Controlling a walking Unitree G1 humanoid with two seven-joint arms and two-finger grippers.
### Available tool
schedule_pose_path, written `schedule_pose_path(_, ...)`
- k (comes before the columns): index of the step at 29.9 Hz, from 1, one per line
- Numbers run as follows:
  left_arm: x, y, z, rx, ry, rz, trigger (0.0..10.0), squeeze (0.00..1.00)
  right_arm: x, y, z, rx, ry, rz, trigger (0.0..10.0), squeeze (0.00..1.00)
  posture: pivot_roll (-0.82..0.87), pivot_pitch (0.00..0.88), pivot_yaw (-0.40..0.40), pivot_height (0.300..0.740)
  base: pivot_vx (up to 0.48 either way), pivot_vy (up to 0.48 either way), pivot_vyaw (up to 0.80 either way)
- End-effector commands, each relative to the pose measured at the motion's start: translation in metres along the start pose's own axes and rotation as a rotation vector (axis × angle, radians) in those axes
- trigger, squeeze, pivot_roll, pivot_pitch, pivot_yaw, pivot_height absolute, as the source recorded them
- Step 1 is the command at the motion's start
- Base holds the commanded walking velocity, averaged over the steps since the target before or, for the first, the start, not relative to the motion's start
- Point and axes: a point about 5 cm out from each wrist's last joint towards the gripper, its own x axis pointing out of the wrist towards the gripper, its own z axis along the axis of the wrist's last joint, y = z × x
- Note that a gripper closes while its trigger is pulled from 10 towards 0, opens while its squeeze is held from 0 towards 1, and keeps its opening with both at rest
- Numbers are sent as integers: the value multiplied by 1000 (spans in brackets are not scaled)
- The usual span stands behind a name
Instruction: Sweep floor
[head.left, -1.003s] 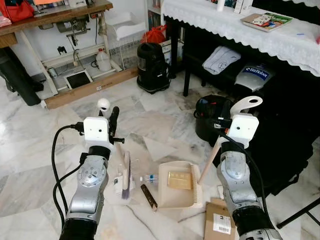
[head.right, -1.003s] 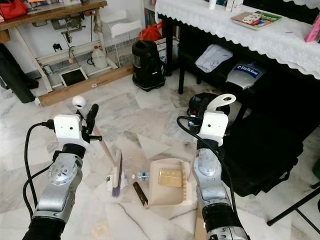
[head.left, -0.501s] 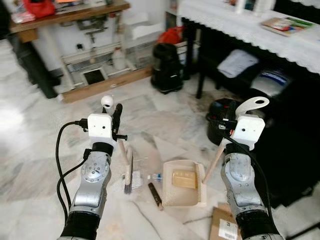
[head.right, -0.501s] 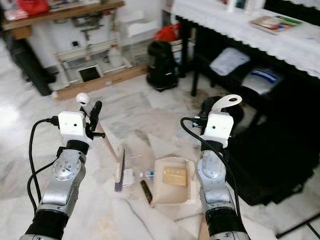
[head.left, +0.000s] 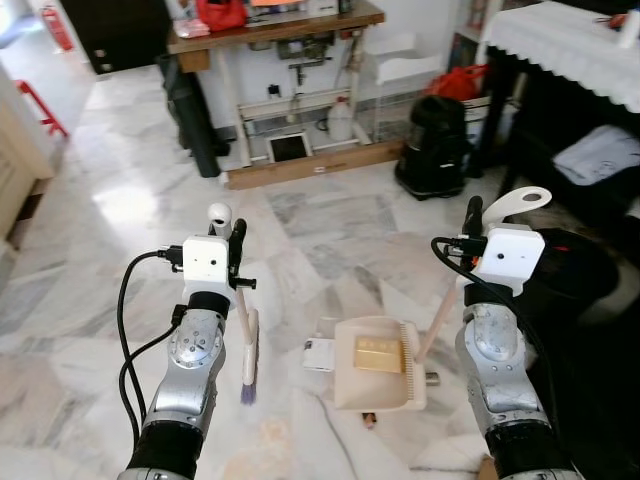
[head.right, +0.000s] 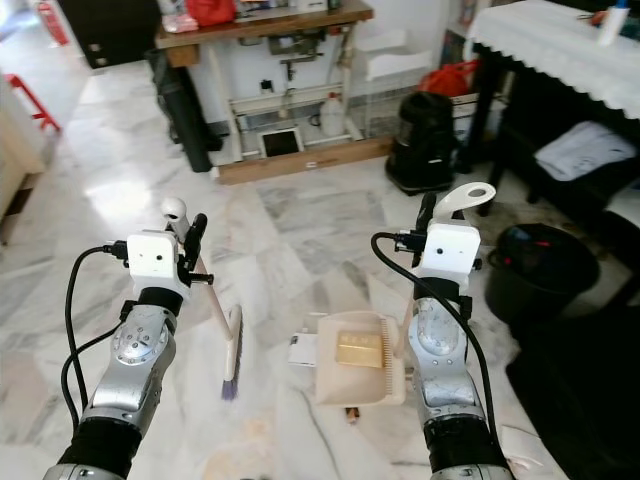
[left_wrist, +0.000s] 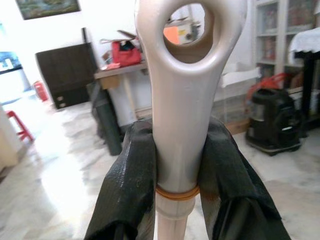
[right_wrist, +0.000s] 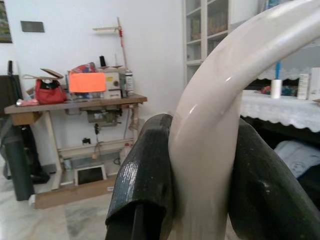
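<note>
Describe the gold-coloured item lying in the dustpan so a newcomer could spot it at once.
Start at the marble floor between the two arms and find the cream dustpan beside the right arm. The flat gold rectangular packet lies inside it. It is shiny gold, unlike the white card at the pan's edge.

One broom at nine o'clock, one dustpan at centre, two grippers, one black vacuum at two o'clock, one wooden table at twelve.

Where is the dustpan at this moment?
The dustpan hangs just above the marble floor in the left eye view, beside the right arm; its handle is held in the right hand.
</note>
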Motion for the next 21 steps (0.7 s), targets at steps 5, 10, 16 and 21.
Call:
schedule_pose_path(5, 7, 18, 15, 40, -90, 48, 10000, 0, 0, 9, 10, 40, -31, 11, 10000, 0, 2, 0, 75, 740, 0, 0, 800)
schedule_pose_path(10, -2, 31, 15, 45, -91, 100, 10000, 0, -1, 19, 7, 38, -15, 71, 10000, 0, 59, 0, 11, 740, 0, 0, 800)
schedule_pose_path(16, -15, 45, 8, 51, -66, 169, 10000, 0, -1, 17, 8, 38, -4, 75, 10000, 0, 59, 0, -10, 740, 0, 0, 800)
schedule_pose_path(21, -17, 38, 6, 46, -52, 153, 10000, 0, 2, 14, 7, 41, -2, 62, 10000, 0, 76, 0, 23, 740, 0, 0, 800)
